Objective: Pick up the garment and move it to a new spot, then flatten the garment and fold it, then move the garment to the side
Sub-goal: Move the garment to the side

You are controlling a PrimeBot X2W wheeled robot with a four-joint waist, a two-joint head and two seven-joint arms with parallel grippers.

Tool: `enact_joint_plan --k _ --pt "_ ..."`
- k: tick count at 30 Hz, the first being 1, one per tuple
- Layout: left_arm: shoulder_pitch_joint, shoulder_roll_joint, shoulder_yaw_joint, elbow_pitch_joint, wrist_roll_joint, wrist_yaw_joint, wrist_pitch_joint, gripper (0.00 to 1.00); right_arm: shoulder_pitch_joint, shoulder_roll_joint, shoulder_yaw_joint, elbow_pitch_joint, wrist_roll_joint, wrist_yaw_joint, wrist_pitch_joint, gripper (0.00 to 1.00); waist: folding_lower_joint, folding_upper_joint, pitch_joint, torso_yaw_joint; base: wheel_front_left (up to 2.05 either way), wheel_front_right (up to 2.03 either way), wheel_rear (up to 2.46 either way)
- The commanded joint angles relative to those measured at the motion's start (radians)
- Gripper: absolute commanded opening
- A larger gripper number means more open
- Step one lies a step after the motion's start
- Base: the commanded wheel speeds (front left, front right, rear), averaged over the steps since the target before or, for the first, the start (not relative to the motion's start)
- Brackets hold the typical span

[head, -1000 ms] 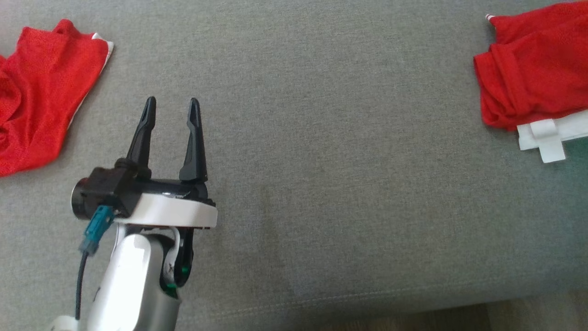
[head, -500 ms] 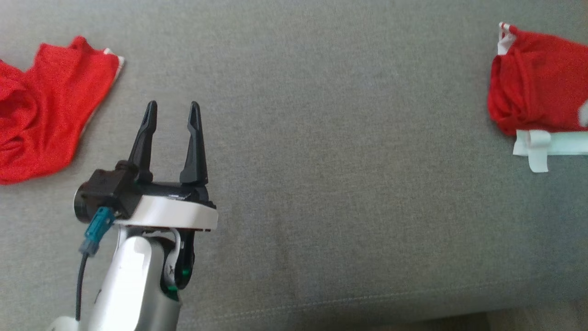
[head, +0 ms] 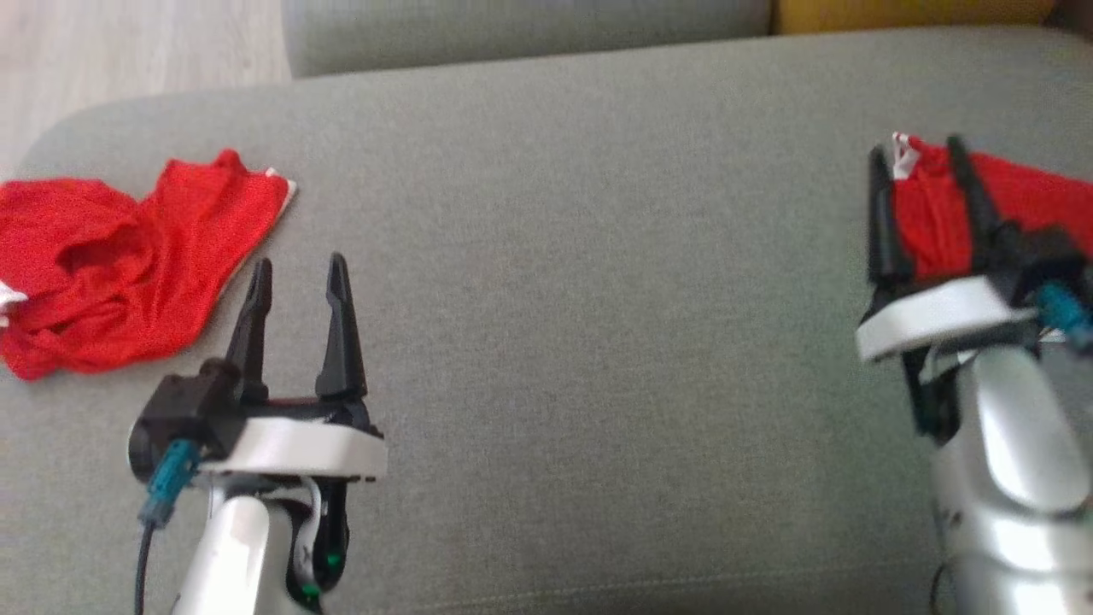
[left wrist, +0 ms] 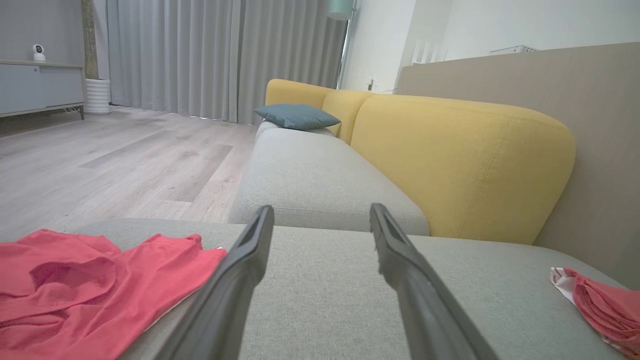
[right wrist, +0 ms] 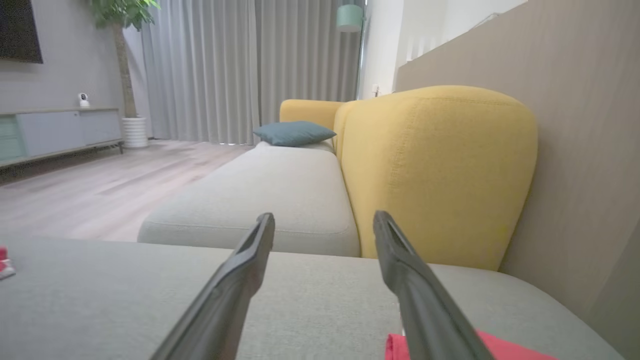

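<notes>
Grey upholstery fills most of the scene: a broad seat cushion [head: 598,299] on which the folding job looks close to its end, if not at it. At the cushion's far right edge lies the red garment [head: 1042,205], gathered into a compact bundle whose layers sit one over another, which suggests that the carrying, flattening, folding and final move to the side are done. How neat the fold is cannot be told, since the bundle is partly hidden behind an arm and cut off by the head view's edge. A second red garment [head: 111,265] sprawls at the cushion's far left, rumpled and unfolded, and by its look would be the next piece to handle. The right gripper [head: 915,149] stands just before the bundle with its fingers spread wide and nothing clamped between them; its wrist view shows a sliver of red cloth lying under the right-hand finger. The left gripper [head: 298,261] hovers beside the rumpled heap, fingers likewise apart and empty. The fabric appears thin, mesh-like and limp. A scrap of white trim [head: 901,154] pokes up at the bundle's far left corner.
</notes>
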Motion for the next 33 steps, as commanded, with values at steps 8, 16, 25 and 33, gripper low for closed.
enact_joint_plan --k 8,16,25,33 --pt "0.062 0.009 0.015 -0.043 0.032 -0.006 -0.005 1.00 0.202 0.064 0.001 -0.210 0.015 0.003 -0.009 1.00 0.0000 -0.0001 -0.087 0.022 0.00 0.00 0.00" --pt "0.153 0.009 -0.002 -0.046 0.030 0.006 -0.005 1.00 0.367 0.066 0.035 -0.258 0.157 0.003 -0.009 1.00 0.0000 -0.0001 -0.107 0.023 0.00 0.00 0.00" --pt "0.182 0.009 -0.014 -0.023 0.039 0.004 -0.005 1.00 0.414 0.066 0.045 -0.249 0.190 0.003 -0.009 1.00 0.0000 -0.0001 -0.106 0.017 0.00 0.00 0.00" --pt "0.172 0.009 -0.014 -0.013 0.033 0.002 -0.005 1.00 0.412 0.066 0.040 -0.250 0.193 0.003 -0.009 1.00 0.0000 -0.0001 -0.107 0.017 0.00 0.00 0.00"
